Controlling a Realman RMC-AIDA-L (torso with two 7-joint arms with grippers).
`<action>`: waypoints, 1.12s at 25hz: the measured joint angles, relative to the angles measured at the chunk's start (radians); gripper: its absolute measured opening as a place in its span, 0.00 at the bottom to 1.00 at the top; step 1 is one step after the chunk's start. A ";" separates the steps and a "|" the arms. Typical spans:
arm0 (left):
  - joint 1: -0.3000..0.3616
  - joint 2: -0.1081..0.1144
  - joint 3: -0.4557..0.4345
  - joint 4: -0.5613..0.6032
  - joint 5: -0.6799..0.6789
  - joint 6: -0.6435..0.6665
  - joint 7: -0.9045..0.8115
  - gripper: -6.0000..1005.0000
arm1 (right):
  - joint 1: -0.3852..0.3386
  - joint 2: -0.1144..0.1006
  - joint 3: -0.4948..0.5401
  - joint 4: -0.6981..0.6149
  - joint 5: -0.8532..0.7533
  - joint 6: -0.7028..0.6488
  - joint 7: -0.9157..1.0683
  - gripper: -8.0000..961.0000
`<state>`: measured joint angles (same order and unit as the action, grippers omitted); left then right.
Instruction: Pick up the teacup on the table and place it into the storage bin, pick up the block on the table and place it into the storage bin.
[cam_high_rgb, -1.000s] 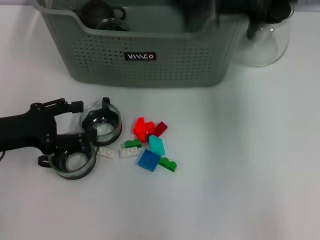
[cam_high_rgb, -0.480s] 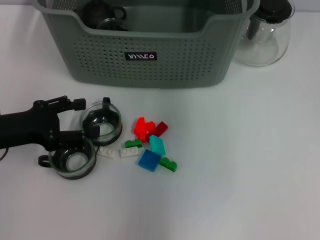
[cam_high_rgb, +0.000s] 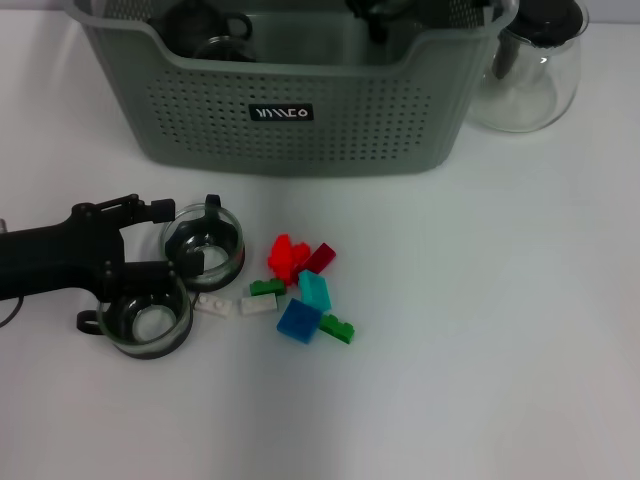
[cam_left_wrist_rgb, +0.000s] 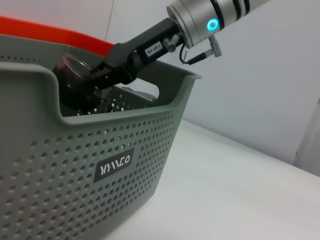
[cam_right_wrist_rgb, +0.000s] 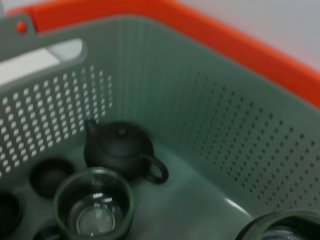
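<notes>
Two glass teacups stand on the white table in the head view, one (cam_high_rgb: 203, 245) at the tip of my left gripper (cam_high_rgb: 165, 240) and another (cam_high_rgb: 148, 315) just in front of it. The left gripper is open, its black fingers (cam_high_rgb: 140, 211) beside the farther cup's left side. A cluster of small blocks (cam_high_rgb: 298, 320) in red, green, teal, blue and white lies to the right of the cups. The grey-green storage bin (cam_high_rgb: 290, 140) stands at the back. My right gripper (cam_left_wrist_rgb: 92, 80) holds a glass cup (cam_left_wrist_rgb: 70, 67) in the bin.
A clear glass teapot (cam_high_rgb: 525, 70) with a black lid stands right of the bin. Inside the bin (cam_right_wrist_rgb: 260, 150) sit a black teapot (cam_right_wrist_rgb: 120, 147), a glass teacup (cam_right_wrist_rgb: 92, 210) and small dark cups (cam_right_wrist_rgb: 47, 175). White table stretches to the front and right.
The right arm, a second ago spread over the bin's back right corner, now shows only as a dark part at the bin's back rim. The left gripper has barely shifted.
</notes>
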<state>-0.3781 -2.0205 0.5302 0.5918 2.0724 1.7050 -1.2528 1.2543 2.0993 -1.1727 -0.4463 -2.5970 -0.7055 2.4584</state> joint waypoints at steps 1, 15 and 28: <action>-0.001 0.000 0.002 -0.001 0.000 -0.005 0.000 0.89 | -0.004 0.000 -0.005 0.002 0.000 -0.001 0.002 0.07; -0.001 -0.001 0.006 -0.001 0.000 -0.012 0.000 0.89 | -0.015 -0.003 -0.004 0.008 -0.001 -0.026 0.018 0.08; -0.001 0.001 0.000 -0.001 -0.001 -0.011 0.000 0.89 | -0.411 0.000 0.012 -0.602 0.632 -0.065 -0.303 0.43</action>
<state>-0.3790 -2.0199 0.5306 0.5905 2.0710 1.6941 -1.2533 0.8436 2.0990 -1.1605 -1.0482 -1.9646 -0.7702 2.1553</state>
